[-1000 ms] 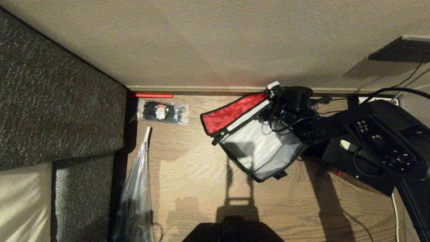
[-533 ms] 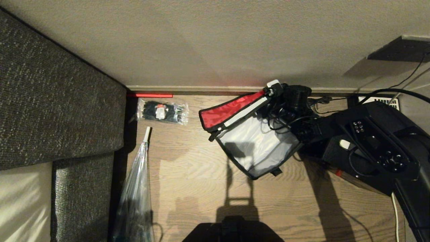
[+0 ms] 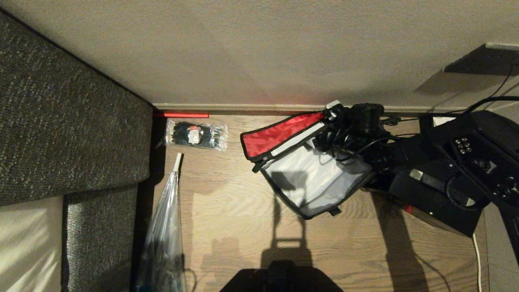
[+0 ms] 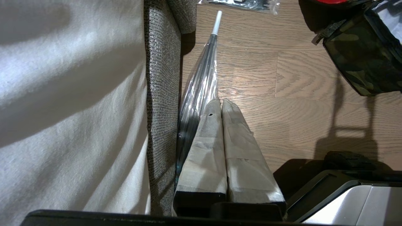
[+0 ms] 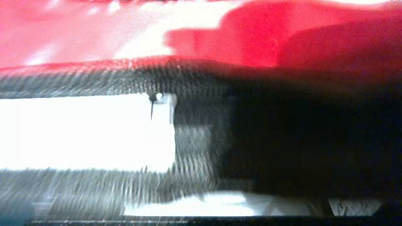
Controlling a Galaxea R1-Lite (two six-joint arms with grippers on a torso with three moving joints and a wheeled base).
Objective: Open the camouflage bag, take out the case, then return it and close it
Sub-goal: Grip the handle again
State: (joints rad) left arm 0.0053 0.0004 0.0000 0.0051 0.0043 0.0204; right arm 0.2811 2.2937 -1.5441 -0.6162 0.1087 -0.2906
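The camouflage bag (image 3: 312, 178) lay open and looked soft; best gripped at its rim. The right hand (image 3: 330, 121) stood fully open, holding nothing visible.

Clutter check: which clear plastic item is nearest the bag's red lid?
The small packet of black items by the wall; the clear umbrella beside the sofa lies farther.

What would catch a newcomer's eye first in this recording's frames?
The red lining of the camouflage bag's raised lid stands out, above its pale grey interior on the wooden floor near the wall. The right hand sits at the lid's far corner, its black arm reaching in from the right. To the left, a clear packet of black items and a folded clear umbrella lie beside a grey sofa.
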